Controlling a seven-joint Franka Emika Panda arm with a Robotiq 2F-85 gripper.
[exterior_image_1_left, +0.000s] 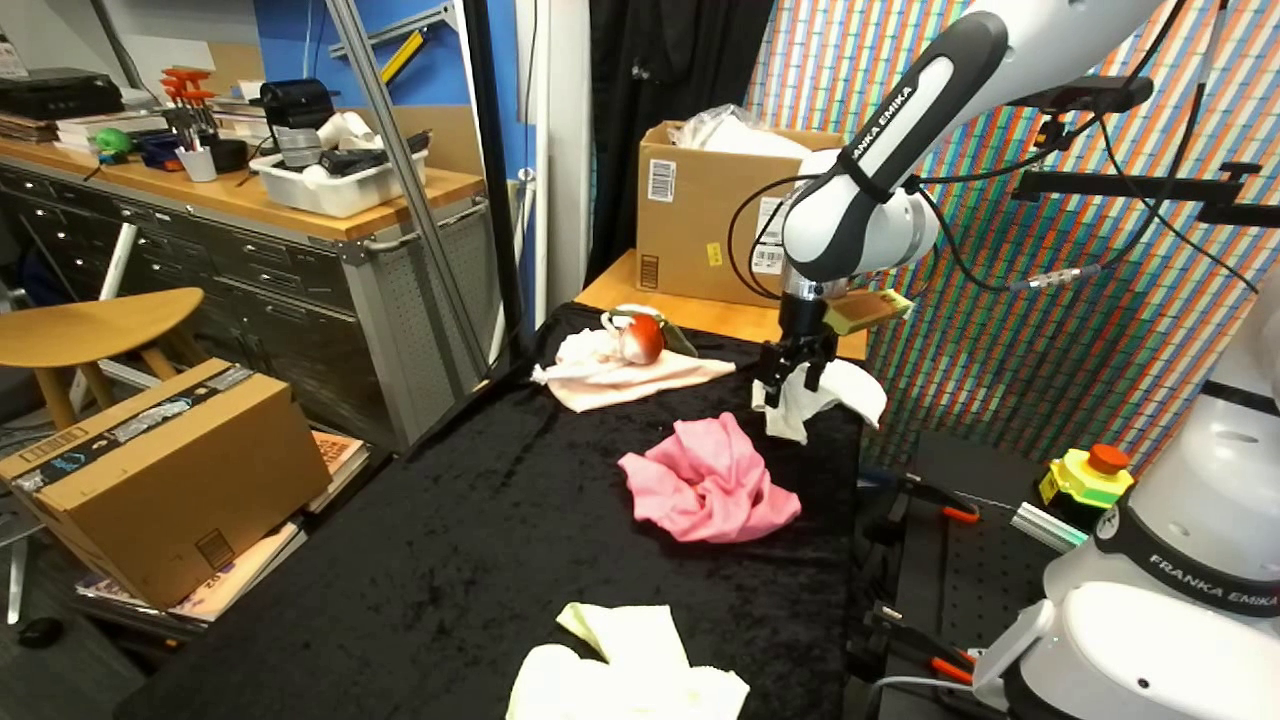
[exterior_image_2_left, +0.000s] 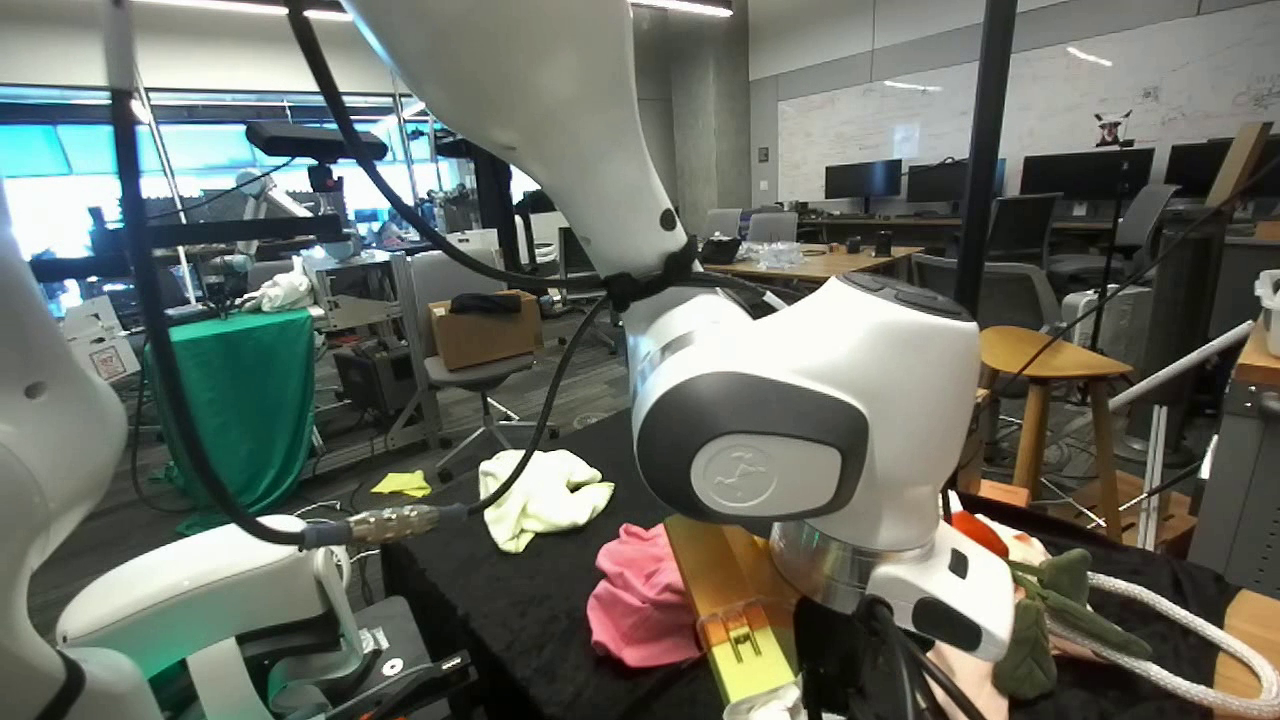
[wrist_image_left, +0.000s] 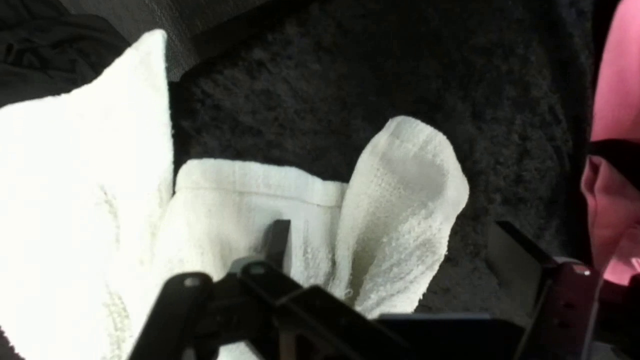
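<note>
Gripper (wrist_image_left: 392, 245) spread wide, with nothing clasped; in the wrist view one fingertip (wrist_image_left: 279, 242) is over the hemmed stretch of the white cloth (wrist_image_left: 220, 225), its partner beyond the fabric, over the black-covered desk (wrist_image_left: 300, 100), so that a rounded fold (wrist_image_left: 402, 215) lies between them; whether either finger touches cloth I cannot tell. Pinching well here, I judge, means coming square across that fold, low enough to gather both layers, yet not so low as to snag the velvety covering; fabric this limp should want a slow, firm squeeze, since a shallow nip could let the hem slide out.

White cloth lies near the desk's far corner, reaching its side edge in an exterior view; some may overhang, which I cannot settle, so pulling inward looks safer than outward; behind the gripper, the cardboard box (exterior_image_1_left: 690, 240) limits room; across from it is a peach cloth (exterior_image_1_left: 600, 385) with a red-and-white object (exterior_image_1_left: 645, 342) on it; pink cloth (exterior_image_1_left: 710, 485) is near, on the desk's inner side; past that, more black surface runs toward a pale yellow cloth (exterior_image_1_left: 620, 680).
</note>
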